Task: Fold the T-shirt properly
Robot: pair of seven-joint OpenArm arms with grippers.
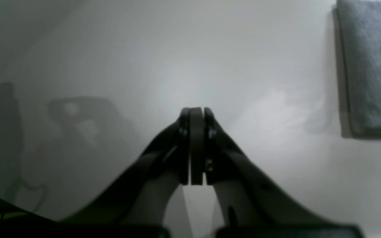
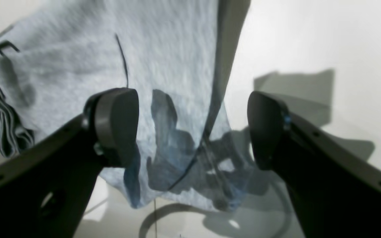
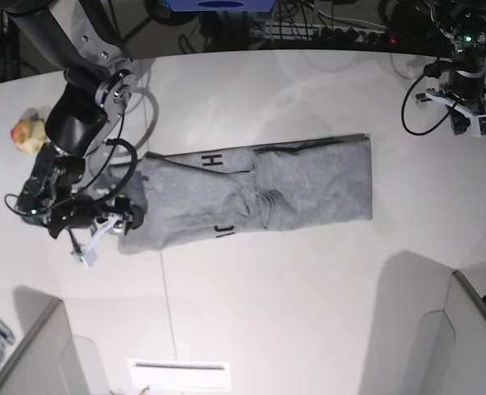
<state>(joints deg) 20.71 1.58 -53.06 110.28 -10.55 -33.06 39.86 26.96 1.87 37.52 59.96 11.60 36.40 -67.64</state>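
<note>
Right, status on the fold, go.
Left gripper shut, empty, parked off the cloth. Right gripper open over the T-shirt end, not gripping. Shirt folded into a long band. Nothing blocking.

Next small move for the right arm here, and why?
Probably lower and shut the right gripper on the T-shirt edge. Its jaws stand wide open over the shirt's near end, holding nothing, and the shirt lies as a long band needing another fold. The left gripper is shut, away from the cloth.

- The T-shirt [image 3: 251, 196] lies folded into a long band across the middle of the white table [image 3: 308, 296].
- The right gripper [image 3: 115, 220] sits at its left end.
- A yellow-and-red toy [image 3: 27, 134] rests near the table's left edge.
</note>
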